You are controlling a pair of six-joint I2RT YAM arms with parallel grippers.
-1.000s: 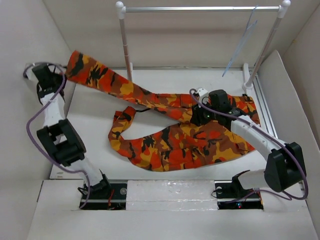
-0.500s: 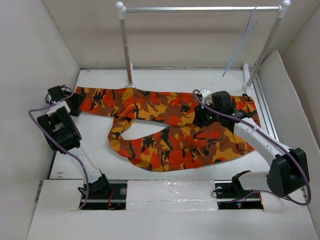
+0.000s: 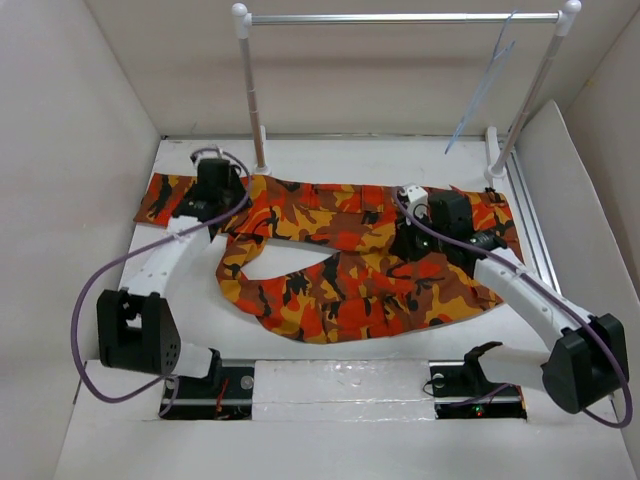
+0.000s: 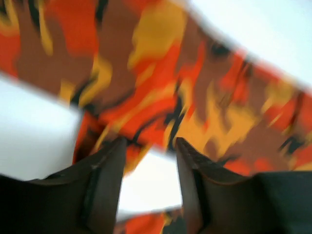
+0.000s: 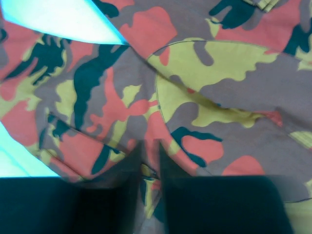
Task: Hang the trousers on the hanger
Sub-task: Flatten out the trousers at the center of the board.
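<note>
The trousers [image 3: 340,270], in orange, red, yellow and black camouflage, lie spread on the white table with one leg stretched flat to the left and the other curled below it. The hanger [image 3: 480,95], thin and pale blue, hangs from the right end of the rack bar. My left gripper [image 3: 218,200] hovers over the left part of the upper leg. In the blurred left wrist view it [image 4: 148,146] is open, with bare table between the fingers and trousers [image 4: 219,97] beyond. My right gripper [image 3: 408,240] hovers above the waist area, nearly shut [image 5: 149,146] and holding nothing.
A rack with white posts [image 3: 250,95] and a silver crossbar [image 3: 400,17] stands at the back of the table. Beige walls close in on the left, the back and the right, and a rail [image 3: 530,225] runs along the right edge.
The left gripper lowered the raised leg end at the far left, let it go and moved right over the leg, which now lies flat. The right gripper stayed above the waist.
</note>
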